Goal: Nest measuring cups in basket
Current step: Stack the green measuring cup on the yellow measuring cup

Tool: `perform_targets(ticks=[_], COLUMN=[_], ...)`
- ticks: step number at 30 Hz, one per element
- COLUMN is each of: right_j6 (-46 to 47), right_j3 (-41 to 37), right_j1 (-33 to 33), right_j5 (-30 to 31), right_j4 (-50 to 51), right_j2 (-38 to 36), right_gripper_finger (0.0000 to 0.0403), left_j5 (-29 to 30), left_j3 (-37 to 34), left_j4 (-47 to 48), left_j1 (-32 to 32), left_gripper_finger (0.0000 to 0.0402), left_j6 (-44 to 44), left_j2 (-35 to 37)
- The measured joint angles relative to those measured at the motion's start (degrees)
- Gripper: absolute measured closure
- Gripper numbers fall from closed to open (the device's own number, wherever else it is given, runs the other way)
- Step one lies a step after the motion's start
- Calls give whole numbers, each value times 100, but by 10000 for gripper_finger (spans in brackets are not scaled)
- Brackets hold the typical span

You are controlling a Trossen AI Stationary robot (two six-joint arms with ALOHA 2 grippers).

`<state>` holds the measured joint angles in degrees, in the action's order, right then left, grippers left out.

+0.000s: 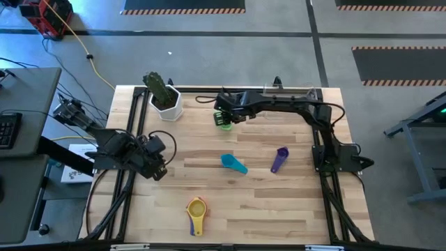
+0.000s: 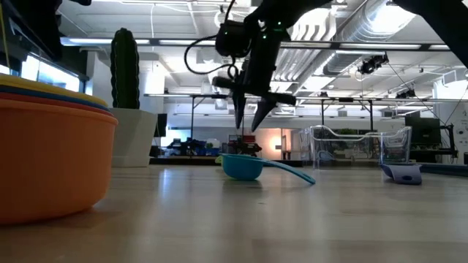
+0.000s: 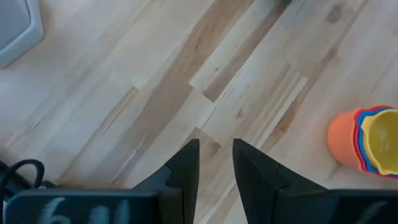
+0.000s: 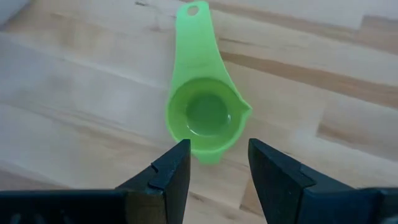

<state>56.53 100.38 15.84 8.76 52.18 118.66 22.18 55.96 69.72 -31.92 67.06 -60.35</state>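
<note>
My right gripper [image 4: 217, 149] is open and hangs over the green measuring cup [image 4: 208, 115], which lies bowl-up on the table near the far edge [image 1: 225, 125]; the fingers point down at its bowl from above [image 2: 252, 120] without touching it. The teal cup [image 1: 233, 164] and the purple cup [image 1: 279, 159] lie apart on the middle of the table. A nested stack, orange outermost with yellow on top [image 1: 196, 209] [image 3: 367, 140], stands near the near edge. The clear basket [image 2: 358, 146] stands at the far side. My left gripper [image 3: 216, 158] waits at the table's left, its fingers a narrow gap apart over bare wood.
A white pot with a cactus-like plant [image 1: 166, 103] stands at the far left corner, close to the green cup. Bare wood lies between the loose cups and around the stack. The right arm stretches along the far edge [image 1: 293, 104].
</note>
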Motion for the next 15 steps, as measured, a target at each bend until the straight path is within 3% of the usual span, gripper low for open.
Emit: perform_targets(ticks=[15], right_j6=[804], right_j3=[0], right_j1=[-48], right_j5=[-132], right_j4=[26], right_j2=[691], right_gripper_finger=[249], left_j5=[-3], left_j3=[0], left_j4=[-8], left_j1=[192], left_gripper_finger=[314], left_j6=[-558], left_j2=[228])
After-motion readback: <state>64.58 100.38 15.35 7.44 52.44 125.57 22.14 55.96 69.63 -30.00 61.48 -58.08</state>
